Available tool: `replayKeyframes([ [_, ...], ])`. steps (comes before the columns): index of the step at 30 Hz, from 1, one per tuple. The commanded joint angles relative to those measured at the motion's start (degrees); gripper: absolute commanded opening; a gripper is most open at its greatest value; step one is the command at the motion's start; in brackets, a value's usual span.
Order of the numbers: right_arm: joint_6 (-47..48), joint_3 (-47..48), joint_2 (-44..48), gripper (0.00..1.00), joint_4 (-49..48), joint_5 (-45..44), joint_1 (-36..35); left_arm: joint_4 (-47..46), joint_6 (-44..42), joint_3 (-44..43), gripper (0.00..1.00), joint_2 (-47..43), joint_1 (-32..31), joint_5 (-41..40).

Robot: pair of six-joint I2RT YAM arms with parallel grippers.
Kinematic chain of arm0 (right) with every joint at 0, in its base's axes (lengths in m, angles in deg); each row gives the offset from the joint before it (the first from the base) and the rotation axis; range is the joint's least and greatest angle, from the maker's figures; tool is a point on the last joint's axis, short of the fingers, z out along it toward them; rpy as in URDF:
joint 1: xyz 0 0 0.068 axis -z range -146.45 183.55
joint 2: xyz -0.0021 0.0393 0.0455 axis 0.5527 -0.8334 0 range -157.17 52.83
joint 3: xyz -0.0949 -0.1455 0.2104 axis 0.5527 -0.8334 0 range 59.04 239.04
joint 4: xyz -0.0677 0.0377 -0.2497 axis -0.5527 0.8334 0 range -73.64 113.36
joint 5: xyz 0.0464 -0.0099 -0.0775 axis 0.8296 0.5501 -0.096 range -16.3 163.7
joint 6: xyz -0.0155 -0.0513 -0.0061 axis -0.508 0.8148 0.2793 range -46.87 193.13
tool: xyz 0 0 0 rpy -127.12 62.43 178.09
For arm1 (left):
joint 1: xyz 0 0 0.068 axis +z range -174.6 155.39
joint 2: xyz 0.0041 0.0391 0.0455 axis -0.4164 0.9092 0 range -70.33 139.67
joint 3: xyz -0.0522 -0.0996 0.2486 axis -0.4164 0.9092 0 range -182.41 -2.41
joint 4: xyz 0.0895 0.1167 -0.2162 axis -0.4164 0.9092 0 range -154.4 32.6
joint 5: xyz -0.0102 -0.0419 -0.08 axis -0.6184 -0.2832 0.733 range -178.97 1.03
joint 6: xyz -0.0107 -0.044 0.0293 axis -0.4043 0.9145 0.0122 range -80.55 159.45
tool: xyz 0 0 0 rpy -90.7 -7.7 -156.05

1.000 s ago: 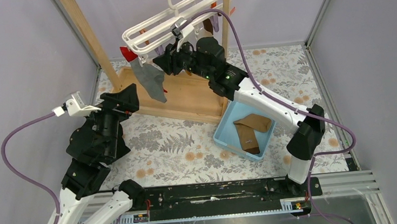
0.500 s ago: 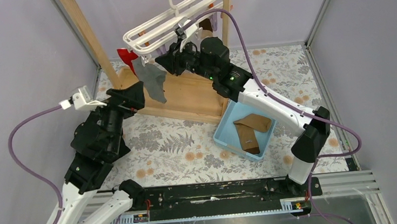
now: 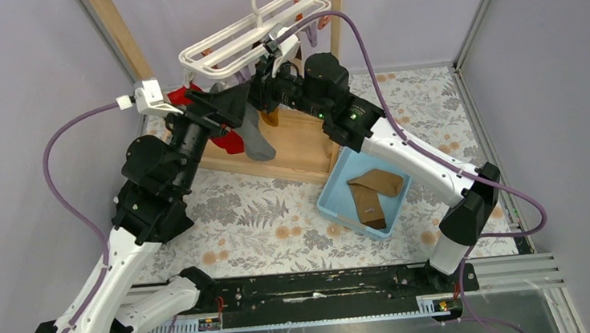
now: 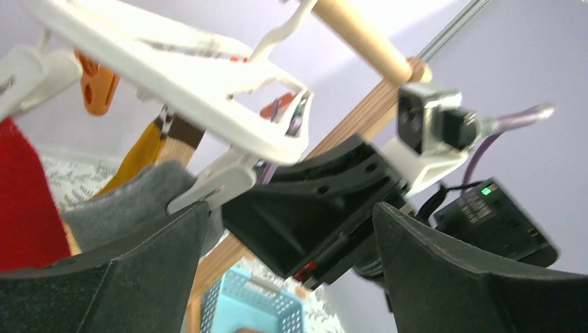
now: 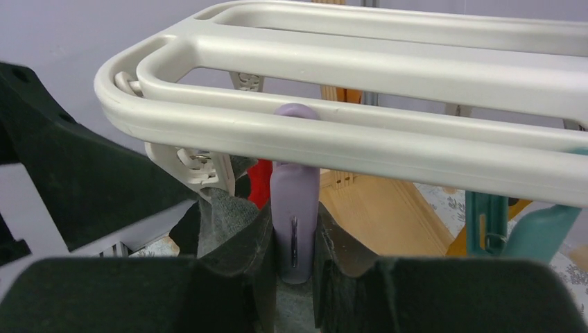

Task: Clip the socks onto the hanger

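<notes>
Pinching a purple clip that hangs from the hanger, the right gripper is closed tight on the clip's sides. The left gripper is spread wide and holds nothing, with one finger just beside the white clip that bites a grey sock. Both grippers crowd under the hanger's near-left end, close to each other. The socks lie well apart from them in a blue basket on the surface, with open room to the basket's left. The lighter tan sock lies crosswise over the far end of the darker brown sock, which points toward the arm bases. The hanger's long axis runs from near-left to far-right.
</notes>
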Motion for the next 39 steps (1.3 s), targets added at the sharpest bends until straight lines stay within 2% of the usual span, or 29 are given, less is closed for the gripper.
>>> replayKeyframes([
  [1, 1.1, 1.1, 3.0, 0.00, -0.8, 1.4, -0.1, -5.6, -0.7, -5.0, 0.94, 0.9, -0.2, -2.6],
  [9, 1.5, 1.2, 3.2, 0.00, 0.2, 0.7, -0.1, 5.2, 2.4, -11.0, 0.90, -1.8, -0.2, -4.1],
  [17, -0.6, -0.2, 3.6, 0.00, -1.9, 1.9, -0.1, 16.8, 5.9, -20.5, 0.90, 3.2, -0.2, 7.3],
  [26, -0.2, -0.1, 4.5, 0.00, -0.8, 1.3, -0.1, 15.8, 6.7, -19.9, 0.90, 7.1, -0.2, 12.6],
  [39, -0.5, -3.4, 7.9, 0.00, -1.3, 1.7, -0.1, 12.2, 0.3, -18.8, 0.91, 11.6, -0.2, 5.5],
])
